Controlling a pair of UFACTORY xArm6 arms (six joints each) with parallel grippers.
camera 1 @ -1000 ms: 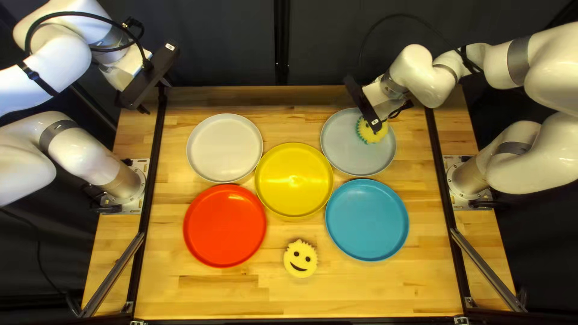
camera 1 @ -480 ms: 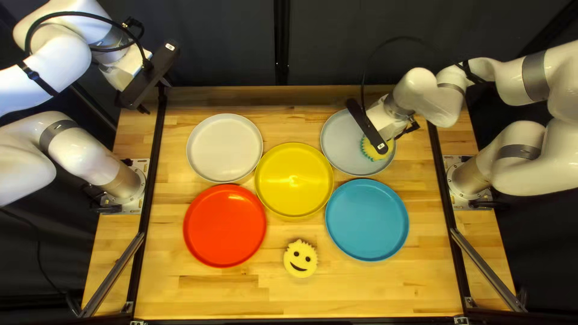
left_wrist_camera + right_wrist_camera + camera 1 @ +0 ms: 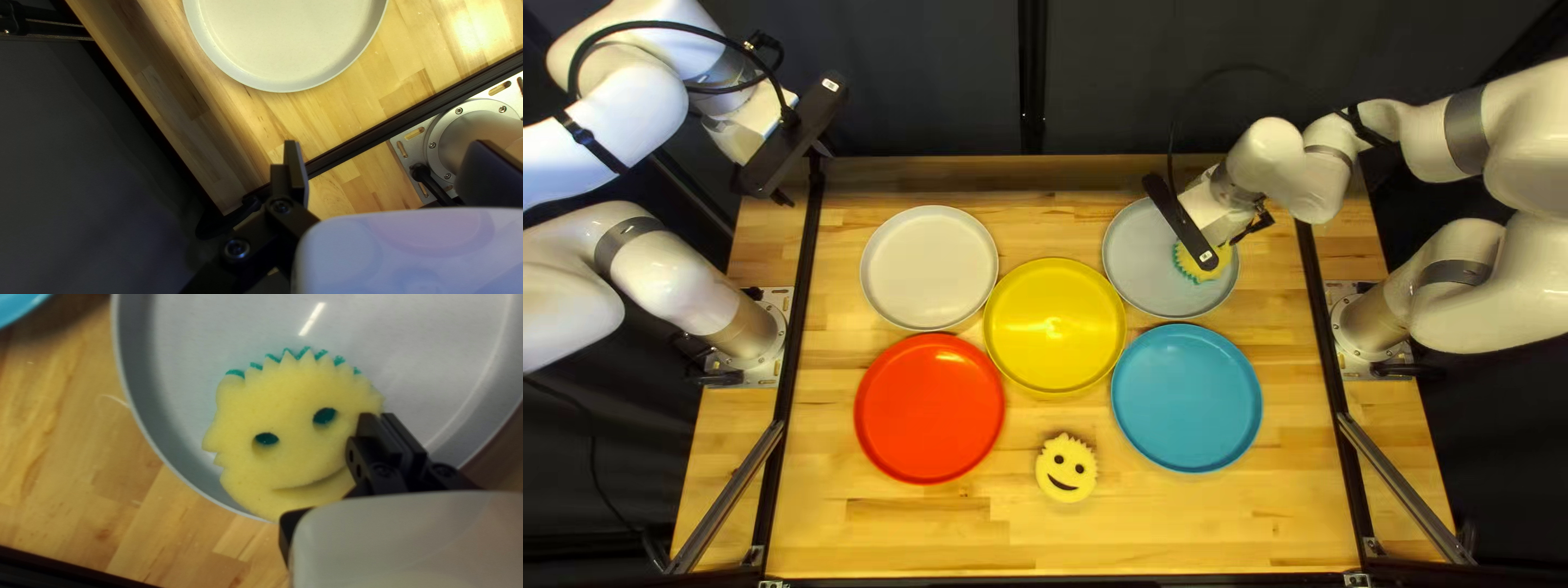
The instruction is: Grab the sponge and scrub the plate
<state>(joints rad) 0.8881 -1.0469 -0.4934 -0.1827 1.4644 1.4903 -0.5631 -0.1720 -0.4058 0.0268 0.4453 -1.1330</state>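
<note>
Currently: one yellow smiling sponge, on the grey plate, edge pinched by right gripper, liable to twist loose should scrubbing drag overcome that off-centre hold; left gripper, fingers spread.

The sponge on the grey plate is yellow, patterned as a smiling face, with teal at its spiky edge and in its eyes. The second sponge is yellow with a dark smiley face. The red plate, yellow plate, blue plate and off-white plate are plain. Brown streaks pattern the honey-coloured table; the curtain is near-black.
</note>
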